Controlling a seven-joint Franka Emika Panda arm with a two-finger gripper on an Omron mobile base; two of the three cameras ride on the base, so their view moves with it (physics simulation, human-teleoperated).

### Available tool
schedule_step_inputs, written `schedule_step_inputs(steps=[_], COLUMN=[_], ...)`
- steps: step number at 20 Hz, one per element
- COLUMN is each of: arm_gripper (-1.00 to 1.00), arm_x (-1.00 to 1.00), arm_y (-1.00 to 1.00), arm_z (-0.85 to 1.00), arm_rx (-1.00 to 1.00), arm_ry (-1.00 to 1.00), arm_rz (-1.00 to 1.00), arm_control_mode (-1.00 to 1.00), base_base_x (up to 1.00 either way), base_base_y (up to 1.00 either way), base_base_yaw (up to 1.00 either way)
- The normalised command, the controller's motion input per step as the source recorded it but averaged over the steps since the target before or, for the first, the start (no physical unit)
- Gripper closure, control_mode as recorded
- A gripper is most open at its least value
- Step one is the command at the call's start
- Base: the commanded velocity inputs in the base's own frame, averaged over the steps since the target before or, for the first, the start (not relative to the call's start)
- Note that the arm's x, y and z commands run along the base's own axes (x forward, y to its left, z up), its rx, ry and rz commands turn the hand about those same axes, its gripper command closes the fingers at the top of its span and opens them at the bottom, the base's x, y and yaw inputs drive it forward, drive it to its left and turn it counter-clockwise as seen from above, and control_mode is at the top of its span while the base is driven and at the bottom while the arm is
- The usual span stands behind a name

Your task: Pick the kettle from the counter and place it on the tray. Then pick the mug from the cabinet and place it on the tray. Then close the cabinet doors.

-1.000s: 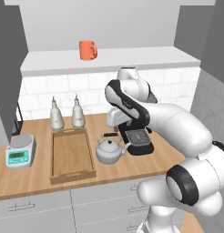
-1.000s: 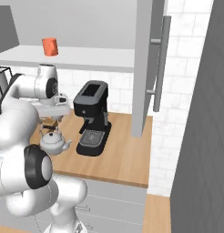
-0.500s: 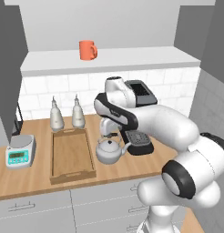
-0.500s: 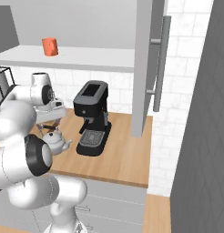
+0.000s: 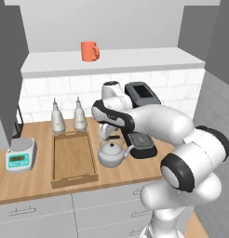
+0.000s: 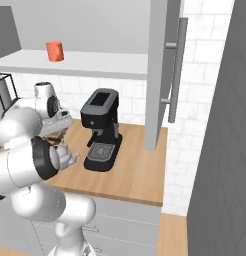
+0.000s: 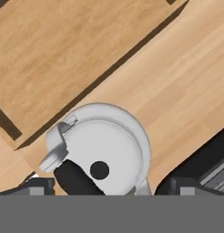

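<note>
Kettle [image 5: 111,155], one, sits centre frame on the desk [image 5: 28,179] beside one tray [image 5: 73,159]. Gripper [image 7: 107,186] hovers above it, spread. One mug [image 5: 89,51] upper centre in the cabinet [image 5: 111,62]; two bottles [image 5: 57,118].

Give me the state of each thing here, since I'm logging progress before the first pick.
kettle: upright on the counter, beside the tray, lid on, not lifted.
tray: flat on the counter, nothing on it.
mug: upright on the cabinet shelf.
cabinet doors: open.
hand: directly above the kettle, fingers either side of it; open.
scale: display lit.
</note>
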Motion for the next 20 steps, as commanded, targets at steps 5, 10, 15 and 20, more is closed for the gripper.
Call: schedule_step_inputs(steps=[5, 10, 15, 20], arm_gripper=[-1.00, -1.00, 1.00, 1.00], arm_x=[0.09, 0.00, -0.04, -0.01], arm_y=[0.00, 0.00, 0.00, 0.01], arm_z=[-0.20, -0.21, -0.21, -0.08], arm_rx=[0.00, 0.00, 0.00, 0.00], arm_ry=[0.00, 0.00, -0.01, 0.00], arm_rz=[0.08, 0.10, 0.08, 0.03], arm_control_mode=[-1.00, -1.00, -1.00, -1.00], base_base_x=[0.00, 0.00, 0.00, 0.00], base_base_y=[0.00, 0.00, 0.00, 0.00], base_base_yaw=[0.00, 0.00, 0.00, 0.00])
